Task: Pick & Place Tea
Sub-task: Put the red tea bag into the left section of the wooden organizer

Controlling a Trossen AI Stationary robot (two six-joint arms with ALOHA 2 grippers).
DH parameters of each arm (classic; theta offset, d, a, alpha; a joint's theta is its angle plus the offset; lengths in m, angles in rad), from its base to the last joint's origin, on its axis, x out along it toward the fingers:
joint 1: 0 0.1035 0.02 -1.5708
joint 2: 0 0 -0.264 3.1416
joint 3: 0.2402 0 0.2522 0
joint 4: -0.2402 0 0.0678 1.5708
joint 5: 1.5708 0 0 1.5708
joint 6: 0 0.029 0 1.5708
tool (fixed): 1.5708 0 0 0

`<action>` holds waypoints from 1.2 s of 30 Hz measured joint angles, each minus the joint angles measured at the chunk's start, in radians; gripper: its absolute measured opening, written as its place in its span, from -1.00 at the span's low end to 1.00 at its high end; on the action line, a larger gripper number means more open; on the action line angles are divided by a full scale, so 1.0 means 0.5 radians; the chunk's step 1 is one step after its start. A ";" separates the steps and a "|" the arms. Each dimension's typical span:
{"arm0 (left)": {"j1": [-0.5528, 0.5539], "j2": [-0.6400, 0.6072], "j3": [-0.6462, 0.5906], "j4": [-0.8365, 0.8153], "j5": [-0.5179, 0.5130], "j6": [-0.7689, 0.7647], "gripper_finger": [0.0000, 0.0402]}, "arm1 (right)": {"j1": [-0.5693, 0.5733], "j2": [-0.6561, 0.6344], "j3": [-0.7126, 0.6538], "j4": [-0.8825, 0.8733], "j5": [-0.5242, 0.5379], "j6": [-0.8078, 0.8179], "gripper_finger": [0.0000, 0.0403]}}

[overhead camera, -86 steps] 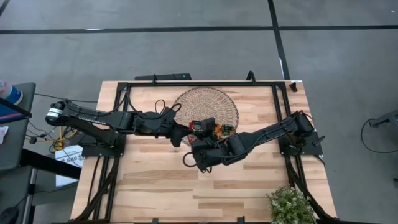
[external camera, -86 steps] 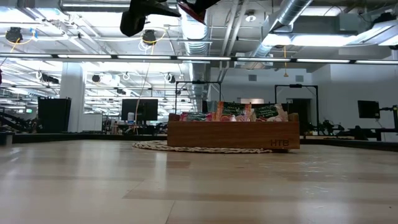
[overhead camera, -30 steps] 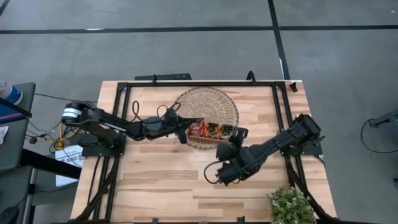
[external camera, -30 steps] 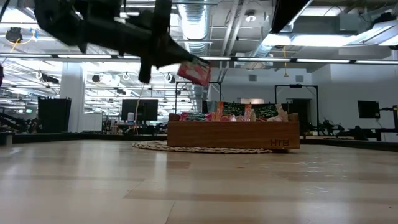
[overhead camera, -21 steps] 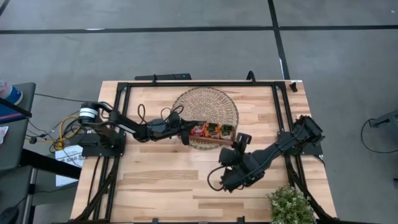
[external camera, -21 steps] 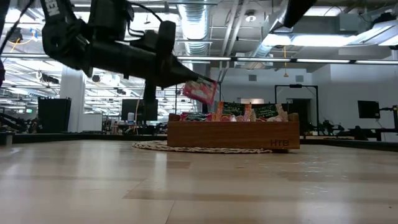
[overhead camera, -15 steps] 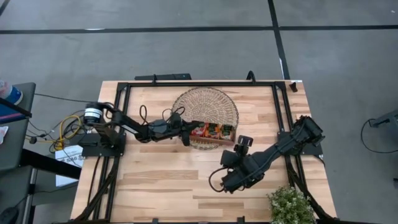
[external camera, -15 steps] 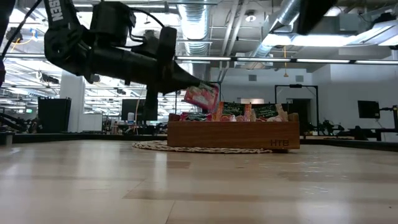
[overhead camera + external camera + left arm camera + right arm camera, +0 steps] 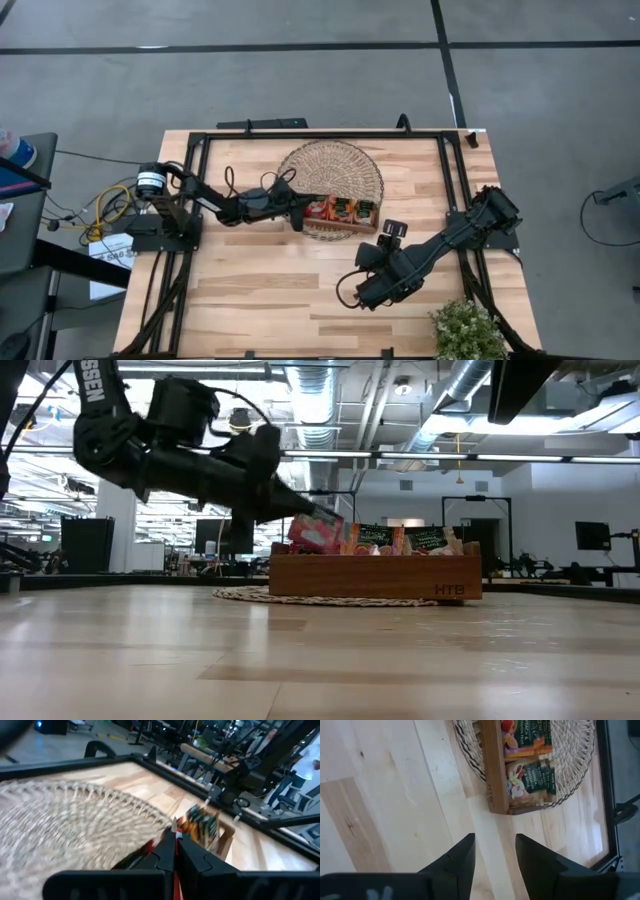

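Tea showed as one red-pink sachet (image 9: 318, 532) pinched between the closed fingers of the left gripper (image 9: 300, 520), held in the air just at the left end of the wooden tray (image 9: 375, 576) and level with its top edge. More sachets (image 9: 529, 776) stood packed upright inside that tray, red-orange with dark green bands. The tray sat on a round woven mat (image 9: 332, 172) toward the far middle of the wooden table (image 9: 260, 290). From above, the left gripper (image 9: 300, 209) reached in from the left side to the tray's near-left end. The right gripper (image 9: 494, 851) hung over bare tabletop on the near side of the tray, its fingers spread apart and holding nothing. A small potted plant (image 9: 467, 330) stood at the table's near-right corner.
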 joint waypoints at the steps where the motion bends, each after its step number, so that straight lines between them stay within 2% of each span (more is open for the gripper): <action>1: 0.006 0.000 -0.029 0.013 0.000 -0.016 -1.00 | 0.000 0.000 0.000 0.001 0.000 0.000 -0.34; 8: 0.047 0.000 -0.164 0.343 0.066 -0.063 -1.00 | -0.033 0.001 0.000 0.006 0.013 -0.003 -0.34; 19: 0.057 0.008 -0.158 0.356 0.134 -0.025 -1.00 | -0.104 0.002 0.000 0.086 -0.008 -0.021 -0.34; 30: 0.069 0.342 -0.107 0.738 0.156 -0.069 -1.00 | -0.104 0.002 0.001 0.115 -0.048 -0.040 -0.34; 36: 0.073 0.366 -0.108 0.716 0.179 -0.070 -1.00 | -0.105 0.002 0.001 0.118 -0.069 -0.044 -0.34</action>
